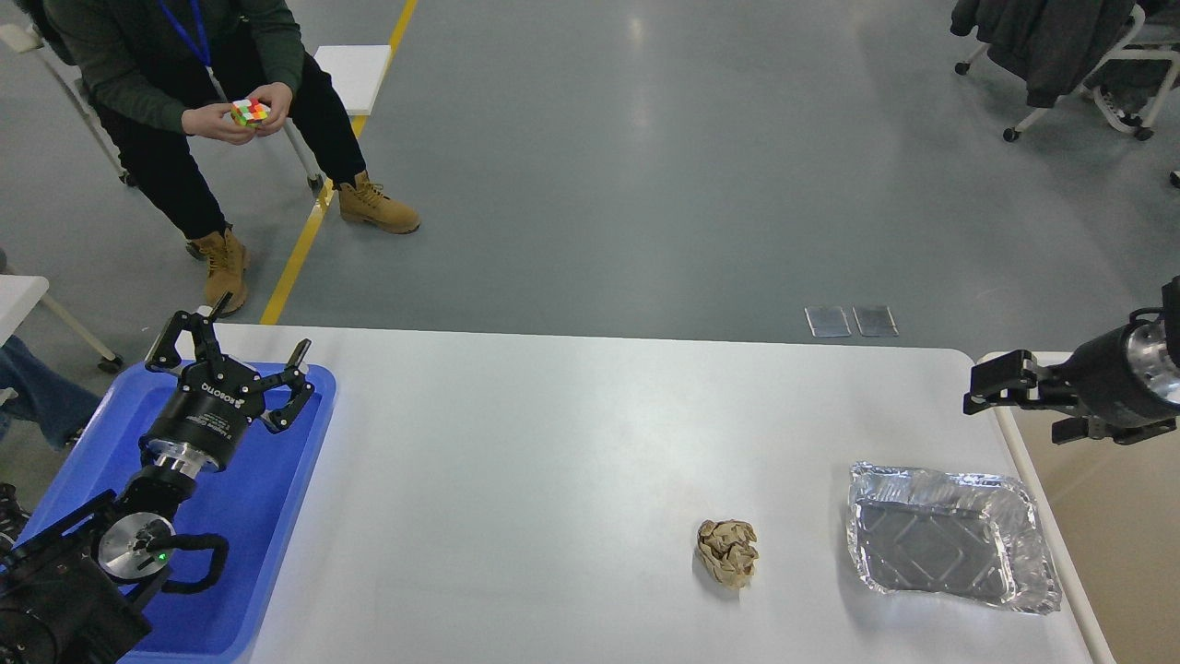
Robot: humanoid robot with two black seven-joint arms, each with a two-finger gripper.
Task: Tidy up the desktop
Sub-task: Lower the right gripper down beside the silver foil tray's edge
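Observation:
The white desktop (553,461) fills the lower view. On it lie a crumpled brown paper ball (727,551) right of centre and an empty, crinkled foil tray (949,544) near the right edge. My left gripper (235,349) is open and empty, held over the far end of the blue tray (277,516) at the left. My right gripper (991,387) hovers at the desktop's right edge, above and behind the foil tray. It is open, its fingers spread apart. It holds nothing that shows.
A beige open bin (1115,526) stands just off the desktop's right edge, under my right arm. A seated person (184,101) with a colour cube is beyond the far left corner. A wheeled chair (1069,55) stands far right on the grey floor.

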